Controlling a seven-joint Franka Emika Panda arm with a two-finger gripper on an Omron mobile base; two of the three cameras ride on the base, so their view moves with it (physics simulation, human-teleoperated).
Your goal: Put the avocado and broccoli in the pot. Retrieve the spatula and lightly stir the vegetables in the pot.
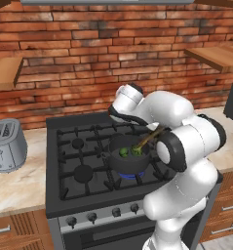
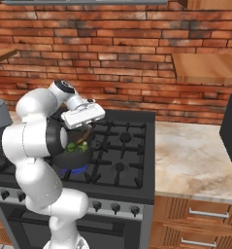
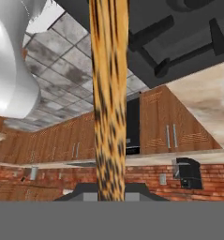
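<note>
Dark grey metal, the pot point(image 1: 129, 158) sits on a front burner of the black stove point(image 1: 79, 161), just below my end effector point(image 2: 87, 130). Inside it I see two green pieces: the darker round avocado point(image 1: 123, 152) and, beside it, the paler lumpy broccoli point(image 1: 136, 151). From the right base view the same pair shows in the pot under the white hand.

The brown wooden spatula point(image 1: 149, 138) slants down from my end effector into the pot, its lower end among the vegetables. In the hand view its handle point(image 3: 108, 98) runs straight up the middle from between the fingertips, so I read the end effector as pinching the spatula, though the fingertips themselves are barely visible there.

Off to the far side from my end effector a silver toaster point(image 1: 7, 145) stands on the light stone tabletop point(image 1: 15, 183). Behind the stove runs a red brick wall point(image 1: 88, 53).

I can read no brand, label or writing on anything.
</note>
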